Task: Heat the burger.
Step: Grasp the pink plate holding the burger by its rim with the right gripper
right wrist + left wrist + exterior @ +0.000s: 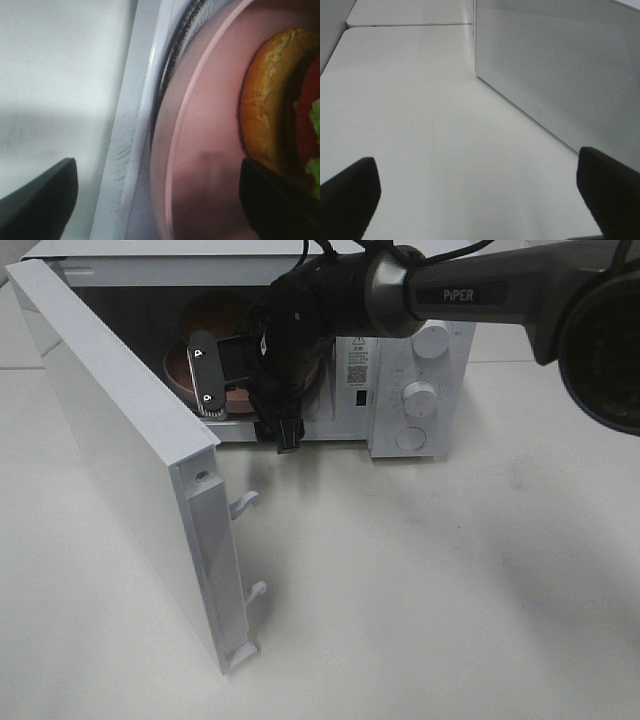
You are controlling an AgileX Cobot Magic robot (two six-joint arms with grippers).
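Up at the top of the high view sits a white microwave (420, 390), its door (130, 460) swung wide toward the lower left of the frame, two latch hooks sticking out from the door's free edge. Across the upper right comes the right arm (470, 290), dark and grey, reaching into the oven's mouth at upper centre, where the right gripper (160, 195) hangs at the front lip with its jaws spread wide and nothing between them. Its own camera shows a pink plate (195, 150) lying inside the oven just behind the white front sill, and on that plate, at the right of the frame, the burger (270, 110): golden-brown bun, a red layer, a bit of green lettuce. From the high camera the burger is mostly hidden behind the arm. The left gripper (480, 195) is out of the high view; its camera shows the jaws spread apart and empty over the white table (420, 125), with the microwave's perforated side wall at the upper right.
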